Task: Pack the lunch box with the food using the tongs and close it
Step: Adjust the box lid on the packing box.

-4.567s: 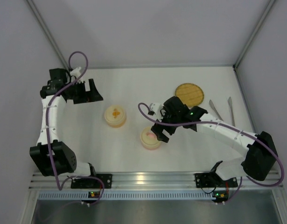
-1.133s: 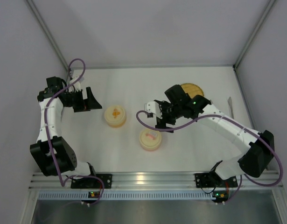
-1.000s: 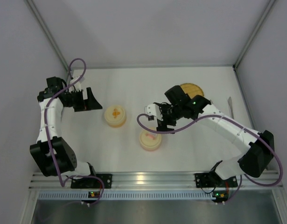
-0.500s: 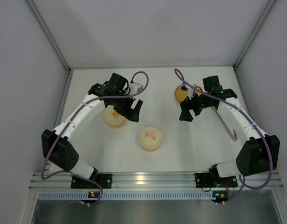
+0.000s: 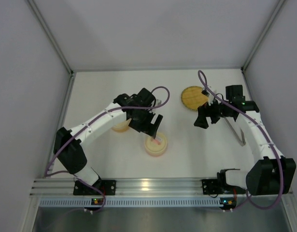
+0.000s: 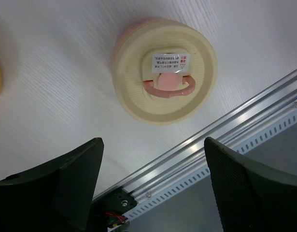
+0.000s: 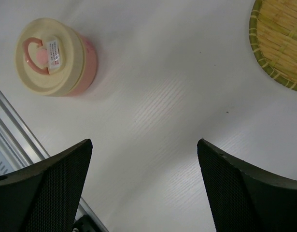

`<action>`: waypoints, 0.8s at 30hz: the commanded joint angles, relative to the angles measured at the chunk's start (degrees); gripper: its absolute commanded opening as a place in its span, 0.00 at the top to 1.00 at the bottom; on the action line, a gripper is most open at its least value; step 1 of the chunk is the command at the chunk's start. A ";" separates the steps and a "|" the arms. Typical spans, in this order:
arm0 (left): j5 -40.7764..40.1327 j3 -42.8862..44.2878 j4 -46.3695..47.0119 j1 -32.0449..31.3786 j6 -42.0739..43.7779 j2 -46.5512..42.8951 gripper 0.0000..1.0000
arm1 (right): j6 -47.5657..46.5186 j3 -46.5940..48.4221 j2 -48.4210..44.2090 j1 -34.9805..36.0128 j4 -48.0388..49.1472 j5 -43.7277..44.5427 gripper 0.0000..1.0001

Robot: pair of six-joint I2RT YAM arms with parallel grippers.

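Observation:
The lunch box shows as two round cream-lidded containers. The pink one (image 5: 156, 145) (image 6: 165, 77) (image 7: 54, 57) stands closed at the table's centre front. The orange one (image 5: 119, 126) is half hidden under my left arm. My left gripper (image 5: 152, 126) (image 6: 155, 188) hangs open just above the far side of the pink container, holding nothing. Further right, my right gripper (image 5: 202, 119) (image 7: 146, 188) is open over bare table, near the woven plate (image 5: 193, 98) (image 7: 281, 43). The silver tongs (image 5: 236, 134) lie on the table, partly under my right forearm. No food is in view.
The woven plate's surface is bare. An aluminium rail (image 5: 148, 185) (image 6: 225, 125) runs along the table's near edge, close to the pink container. Grey walls close in the table on the left, right and back.
My left arm swung from the far left to the centre, above the pink container. My right arm pulled away from that container to the right, beside the woven plate.

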 commanded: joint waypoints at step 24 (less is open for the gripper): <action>19.55 4.33 -4.09 0.55 -8.04 12.69 0.02 | -2.52 -2.76 -0.36 -1.73 1.16 -3.84 0.11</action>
